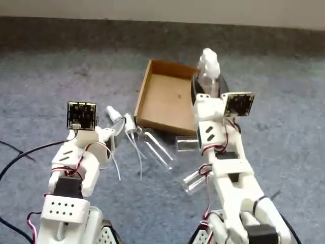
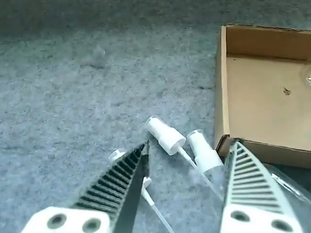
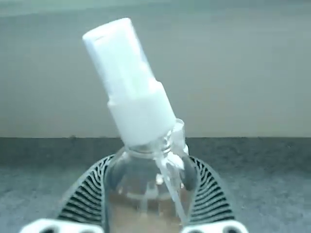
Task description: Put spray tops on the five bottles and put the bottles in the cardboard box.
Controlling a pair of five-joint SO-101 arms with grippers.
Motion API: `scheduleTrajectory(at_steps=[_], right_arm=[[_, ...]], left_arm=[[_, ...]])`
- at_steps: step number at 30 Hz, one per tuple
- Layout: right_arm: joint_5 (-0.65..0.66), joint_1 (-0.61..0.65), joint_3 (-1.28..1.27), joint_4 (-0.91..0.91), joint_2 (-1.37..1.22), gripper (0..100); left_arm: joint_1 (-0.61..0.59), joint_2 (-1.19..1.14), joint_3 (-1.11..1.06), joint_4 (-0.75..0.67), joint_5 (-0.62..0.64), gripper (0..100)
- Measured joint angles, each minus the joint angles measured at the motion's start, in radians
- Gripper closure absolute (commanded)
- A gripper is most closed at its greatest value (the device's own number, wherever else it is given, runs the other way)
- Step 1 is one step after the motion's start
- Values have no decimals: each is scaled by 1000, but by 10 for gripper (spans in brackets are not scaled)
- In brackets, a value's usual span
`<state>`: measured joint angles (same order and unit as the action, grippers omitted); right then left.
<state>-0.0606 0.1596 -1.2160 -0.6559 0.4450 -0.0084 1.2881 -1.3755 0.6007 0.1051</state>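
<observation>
My right gripper is shut on a clear bottle held upright above the far right edge of the cardboard box. A white spray top sits tilted and crooked on the bottle's neck, its tube inside the bottle. My left gripper hangs open just above the carpet, near two loose white spray tops that lie beside the box's near corner. Three clear bottles lie on their sides between the arms.
Grey carpet covers the table. A third small white spray part lies by my left gripper's finger. Thin dip tubes trail from the spray tops toward the arms. A clear bottle with a white spray top is already in the box. A black cable runs at the left.
</observation>
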Motion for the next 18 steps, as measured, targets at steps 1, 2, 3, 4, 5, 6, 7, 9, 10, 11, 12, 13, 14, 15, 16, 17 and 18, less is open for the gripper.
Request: scheduleTrajectory(at_steps=[1, 2, 3, 4, 5, 6, 7, 9, 10, 11, 12, 13, 14, 15, 16, 17, 18], right_arm=[[0, -3, 0, -9, -35, 995], [0, -3, 0, -14, -66, 995], [-3, -2, 0, -14, -89, 995], [-17, 0, 0, -14, -107, 995], [-40, 0, 0, -14, -110, 995], [-74, 0, 0, -6, -110, 995], [-114, 0, 2, 15, -107, 995], [-192, 5, 12, 66, -95, 995], [-230, 8, 17, 89, -80, 995], [-267, 11, 26, 109, -60, 995], [-296, 12, 35, 126, -38, 995], [-316, 12, 46, 143, -21, 995], [-325, 12, 58, 163, -3, 995], [-331, 12, 69, 184, 12, 995], [-334, 17, 75, 207, 23, 995], [-339, 25, 80, 229, 29, 995], [-339, 35, 81, 245, 32, 995]], left_arm=[[0, 0, 0, 0, 0, 752], [0, 0, 0, 0, 0, 752], [0, 0, 0, 0, 0, 752], [0, 0, 0, 0, 0, 752], [0, 0, 0, 0, 0, 752], [0, 0, 0, 0, 0, 752], [0, 0, 0, 0, 0, 752], [0, 0, 0, 0, 0, 752], [0, 0, 0, 0, 0, 752], [0, 0, 0, 0, 0, 752], [0, 0, 0, 0, 0, 752], [0, 0, 0, 0, 0, 752], [0, 0, 0, 0, 0, 752], [0, 0, 0, 0, 0, 752], [0, 0, 0, 0, 0, 752], [0, 0, 0, 0, 0, 752], [0, 0, 0, 0, 0, 752]])
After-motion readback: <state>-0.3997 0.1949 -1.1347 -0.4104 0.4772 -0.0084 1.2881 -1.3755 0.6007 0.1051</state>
